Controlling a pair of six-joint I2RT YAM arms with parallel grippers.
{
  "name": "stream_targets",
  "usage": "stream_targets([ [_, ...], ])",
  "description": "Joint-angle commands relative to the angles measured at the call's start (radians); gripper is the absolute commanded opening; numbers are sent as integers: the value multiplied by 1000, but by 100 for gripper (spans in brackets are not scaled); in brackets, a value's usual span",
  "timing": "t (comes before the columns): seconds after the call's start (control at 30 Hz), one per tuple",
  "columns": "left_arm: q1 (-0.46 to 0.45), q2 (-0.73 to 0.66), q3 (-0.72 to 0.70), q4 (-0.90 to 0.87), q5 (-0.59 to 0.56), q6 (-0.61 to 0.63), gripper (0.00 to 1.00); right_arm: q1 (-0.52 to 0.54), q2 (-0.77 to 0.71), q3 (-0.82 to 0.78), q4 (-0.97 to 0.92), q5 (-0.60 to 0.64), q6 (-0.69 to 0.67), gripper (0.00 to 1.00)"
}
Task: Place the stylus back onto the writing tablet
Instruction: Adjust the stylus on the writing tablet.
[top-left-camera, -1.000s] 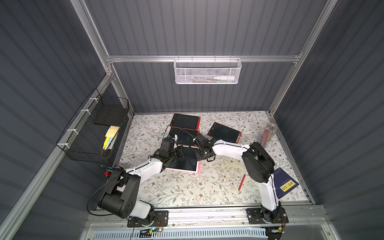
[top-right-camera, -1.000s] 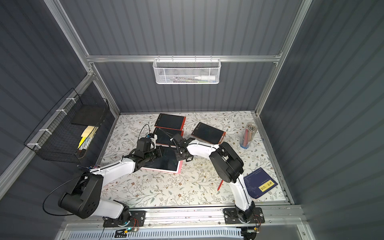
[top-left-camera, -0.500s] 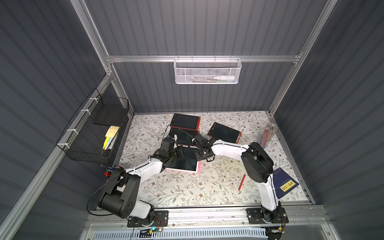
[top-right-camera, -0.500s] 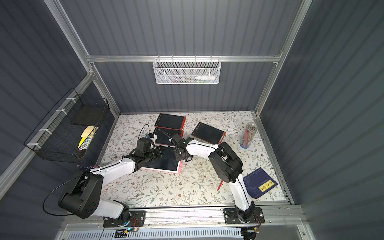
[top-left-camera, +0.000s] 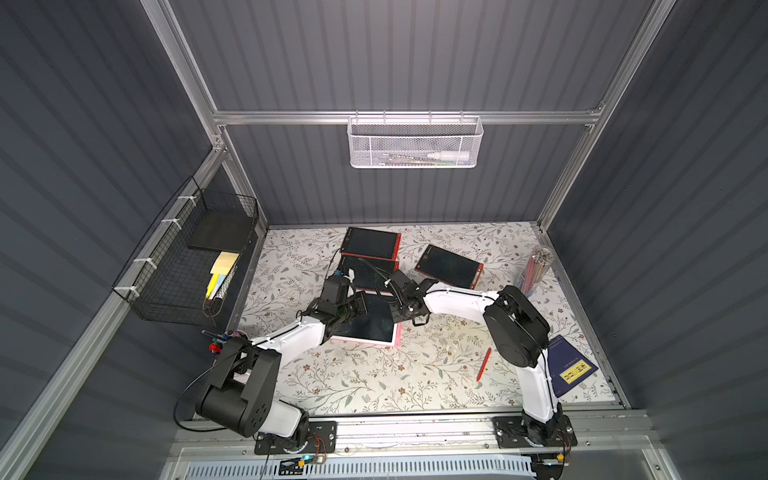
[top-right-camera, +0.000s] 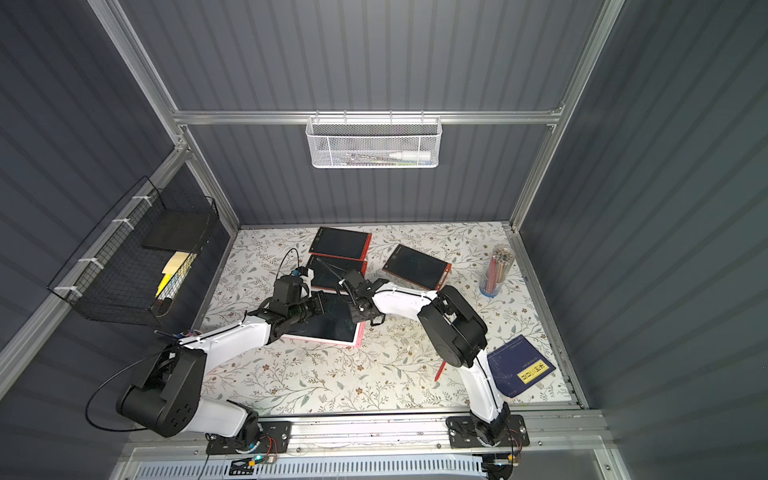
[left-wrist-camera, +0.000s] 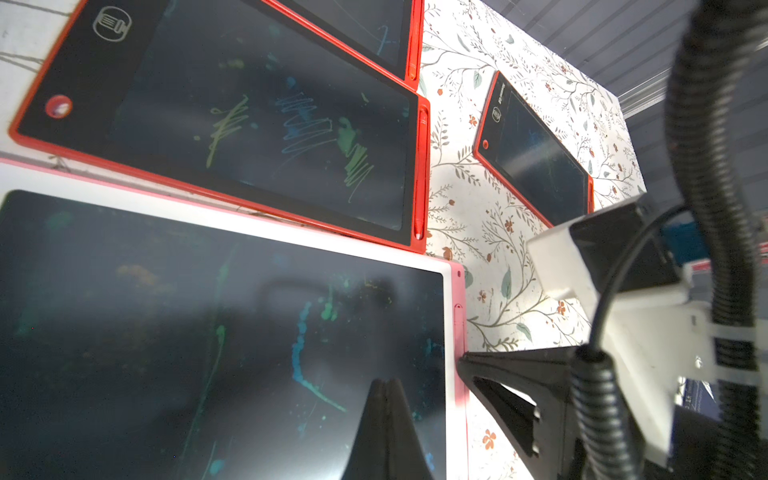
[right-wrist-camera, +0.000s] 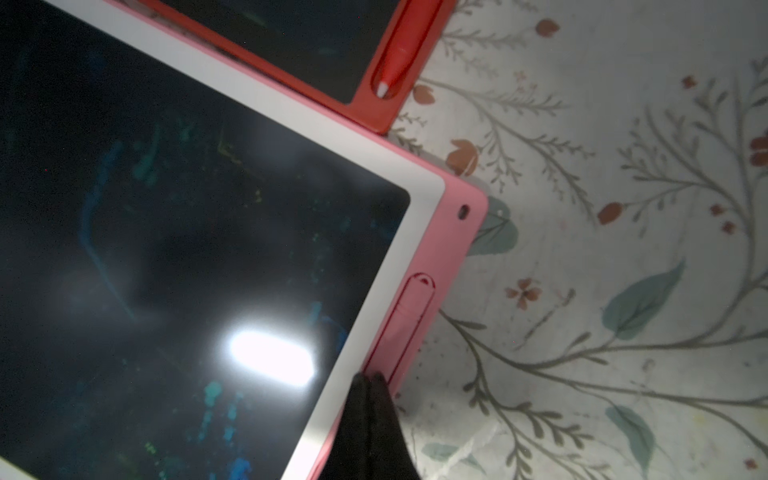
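left gripper (left-wrist-camera: 386, 384): I see its fingers pressed tight together, holding nothing. They sit over the dark screen of the pink tablet (top-left-camera: 378, 328), near its pen side. I cannot tell if they touch the glass.
right gripper (right-wrist-camera: 368, 379): my fingers here are pressed tight together too, with nothing between them. The tips touch the pink edge of the tablet, right at one end of the pen groove.
pink pen (right-wrist-camera: 411, 316): it lies flat in that groove, and the right tips sit at its end.
red pen (top-left-camera: 483, 365): it lies loose on the table (top-left-camera: 374, 382), well apart from both grippers, near the right arm.
writing: the red tablet (left-wrist-camera: 249, 124) shows green and blue scribbles across its screen. The blue book (top-left-camera: 571, 365) has a yellow label, too small for me to read.
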Motion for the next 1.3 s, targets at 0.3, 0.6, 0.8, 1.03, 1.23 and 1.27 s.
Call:
stream_targets([
  [0.3, 5, -58, 29, -15, 5, 15, 0, -77, -79, -8, -29, -132, 22, 0],
  [0.6, 5, -41, 33, 1, 30, 39, 0, -165, -143, -78, 3, -160, 13, 0],
  [0.8, 5, -19, 35, 6, 42, 81, 0, -178, -119, -79, 61, -225, -1, 0],
  [1.03, 5, -14, 35, 4, 41, 81, 0, -175, -62, -43, 83, -277, 9, 0],
  [1.23, 5, 15, 19, 21, 57, 74, 0, -170, -9, -12, 93, -283, 16, 0],
  [1.27, 5, 20, 13, 28, 57, 72, 0, -170, -3, -9, 94, -284, 18, 0],
])
